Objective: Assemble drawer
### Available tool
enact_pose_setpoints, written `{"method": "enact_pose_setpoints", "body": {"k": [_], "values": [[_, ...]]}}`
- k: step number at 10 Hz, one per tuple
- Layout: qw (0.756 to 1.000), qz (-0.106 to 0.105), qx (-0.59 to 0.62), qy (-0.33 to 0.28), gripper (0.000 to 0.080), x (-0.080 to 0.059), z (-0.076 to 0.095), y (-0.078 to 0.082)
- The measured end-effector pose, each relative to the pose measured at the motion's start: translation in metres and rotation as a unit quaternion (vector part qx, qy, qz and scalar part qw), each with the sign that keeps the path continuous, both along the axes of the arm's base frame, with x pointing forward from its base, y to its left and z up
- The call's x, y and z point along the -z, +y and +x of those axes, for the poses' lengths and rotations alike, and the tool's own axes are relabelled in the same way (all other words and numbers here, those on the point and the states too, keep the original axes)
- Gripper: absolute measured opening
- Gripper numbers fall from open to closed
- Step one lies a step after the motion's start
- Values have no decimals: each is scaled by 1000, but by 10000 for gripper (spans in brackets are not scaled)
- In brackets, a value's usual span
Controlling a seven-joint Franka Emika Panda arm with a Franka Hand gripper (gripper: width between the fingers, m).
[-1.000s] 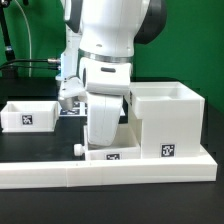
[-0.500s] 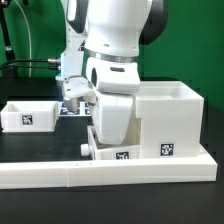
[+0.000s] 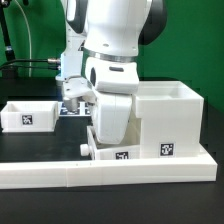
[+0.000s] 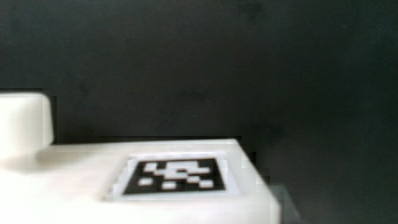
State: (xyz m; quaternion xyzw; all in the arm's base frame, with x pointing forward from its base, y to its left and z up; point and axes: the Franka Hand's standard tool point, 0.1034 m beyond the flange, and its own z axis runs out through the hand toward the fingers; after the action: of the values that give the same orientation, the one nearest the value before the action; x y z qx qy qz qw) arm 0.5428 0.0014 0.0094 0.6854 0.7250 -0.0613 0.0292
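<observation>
Since a second ago the arm has been shifting slightly toward the housing (image 3: pixel 168 122). The small tray (image 3: pixel 112 154) beneath it has been moving with it, so its knob (image 3: pixel 83 147) is now sitting a touch nearer the housing. Over the last half second nothing is visibly moving.

The hand (image 3: pixel 112 138) is hanging low over that tray, just beside the housing. The wrist body is hiding its fingers, so I cannot tell whether it is gripping the tray or standing apart. The wrist view is only showing a white tagged surface (image 4: pixel 175 172) close below, with dark desk (image 3: pixel 40 145) beyond.

The step in hand is probably bringing this tray to the housing for sliding in. Doing it well is likely meaning:
- keeping the tray level
- squaring its sides to the housing's opening, which is not showing here
- keeping the knob facing away from the housing
- easing in slowly, so the housing is not getting shoved along the border wall (image 3: pixel 60 178) in front of it

Counting:
- One housing.
- Two trays, one just beside the housing under the hand, the other (image 3: pixel 28 115) well apart from it toward the exterior view's left.
- One knob showing.
- One border wall.
- Three tags facing the exterior view, one on each drawer part.
</observation>
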Motion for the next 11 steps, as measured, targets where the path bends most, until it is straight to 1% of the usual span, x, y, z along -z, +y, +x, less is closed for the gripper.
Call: {"method": "enact_pose_setpoints", "body": {"k": [1,3,6,8,9,10,11], "values": [[1000,0,13,-2,44,1,0,3],[999,-1,34,-5,44,0,0,4],[997,-2,72,-7,44,2,-2,3],[997,-3,77,-7,44,2,-3,2],[997,-3,77,-7,126,2,-3,2],[997,-3,77,-6,126,2,-3,2],[997,-3,76,-7,306,0,-3,3]]}}
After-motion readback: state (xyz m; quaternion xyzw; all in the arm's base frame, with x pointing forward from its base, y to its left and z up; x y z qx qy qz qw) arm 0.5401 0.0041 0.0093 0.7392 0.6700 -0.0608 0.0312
